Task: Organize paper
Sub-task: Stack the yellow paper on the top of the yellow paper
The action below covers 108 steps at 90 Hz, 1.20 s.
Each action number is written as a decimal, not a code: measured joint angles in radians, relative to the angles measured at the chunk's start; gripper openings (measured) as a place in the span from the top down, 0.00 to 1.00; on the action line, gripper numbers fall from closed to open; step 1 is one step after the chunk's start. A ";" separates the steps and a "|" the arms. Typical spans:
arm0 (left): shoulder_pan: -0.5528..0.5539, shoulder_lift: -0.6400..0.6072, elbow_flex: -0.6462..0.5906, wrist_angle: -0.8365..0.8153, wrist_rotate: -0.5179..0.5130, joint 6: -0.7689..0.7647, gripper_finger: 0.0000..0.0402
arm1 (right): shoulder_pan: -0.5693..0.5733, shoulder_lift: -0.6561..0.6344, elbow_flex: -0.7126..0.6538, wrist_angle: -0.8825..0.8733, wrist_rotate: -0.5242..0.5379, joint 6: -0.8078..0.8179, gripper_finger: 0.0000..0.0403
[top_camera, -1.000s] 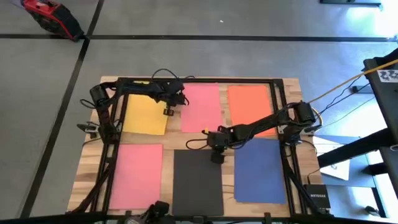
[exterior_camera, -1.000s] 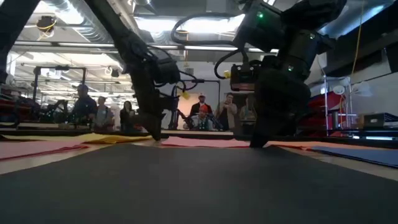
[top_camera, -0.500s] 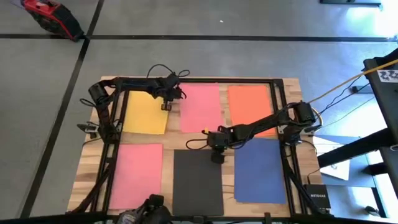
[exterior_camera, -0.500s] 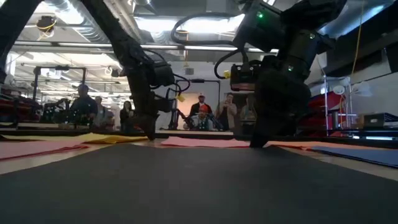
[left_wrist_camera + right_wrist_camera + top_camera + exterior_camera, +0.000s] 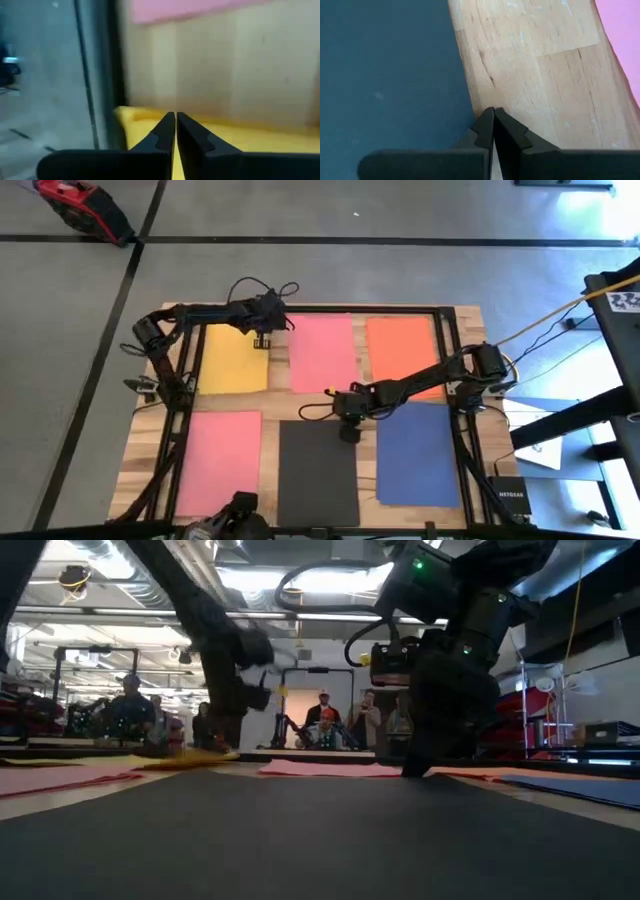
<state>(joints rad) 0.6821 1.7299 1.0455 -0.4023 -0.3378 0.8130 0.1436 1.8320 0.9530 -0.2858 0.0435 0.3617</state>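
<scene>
I see six sheets laid out in two rows on the counter (image 5: pixel 470 320). The far row runs yellow paper (image 5: pixel 232 362) on the left, a pink sheet (image 5: pixel 322 352) in the middle and the orange sheet (image 5: pixel 400 350) on the right. The near row runs a second pink sheet (image 5: pixel 220 462), the black sheet (image 5: pixel 318 472) and the dark blue sheet (image 5: pixel 418 452).

My left end effector (image 5: pixel 262 342) sits at the far right corner of the yellow paper. On its wrist camera the two fingers (image 5: pixel 162 135) are pressed together with yellow right under the tips, but I cannot tell whether they pinch the sheet or only touch it. In the low view the yellow paper's edge (image 5: pixel 195 759) looks slightly raised from the counter.

My right end effector (image 5: pixel 348 436) rests at the far right corner of the black sheet, fingers (image 5: pixel 485 131) closed, tips on the bare wood just beside the black edge (image 5: pixel 390 75).

People (image 5: pixel 345 724) stand in the room beyond the counter.
</scene>
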 joint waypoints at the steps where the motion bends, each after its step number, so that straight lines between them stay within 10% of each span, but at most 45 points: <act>1: -0.003 -0.009 0.001 -0.009 0.001 -0.005 1.00 | 0.000 0.000 0.000 0.000 0.000 0.000 1.00; 47: -0.383 -0.224 -0.038 -0.634 0.213 -0.547 1.00 | 0.000 0.000 0.000 0.000 0.001 0.000 1.00; 108: -0.537 -0.228 -0.386 -0.598 0.327 -1.254 1.00 | 0.000 0.000 0.000 0.002 0.000 -0.010 1.00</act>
<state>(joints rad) 0.1448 1.5022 0.6595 -0.9998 -0.0107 -0.4413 0.1440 1.8320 0.9527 -0.2836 0.0433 0.3519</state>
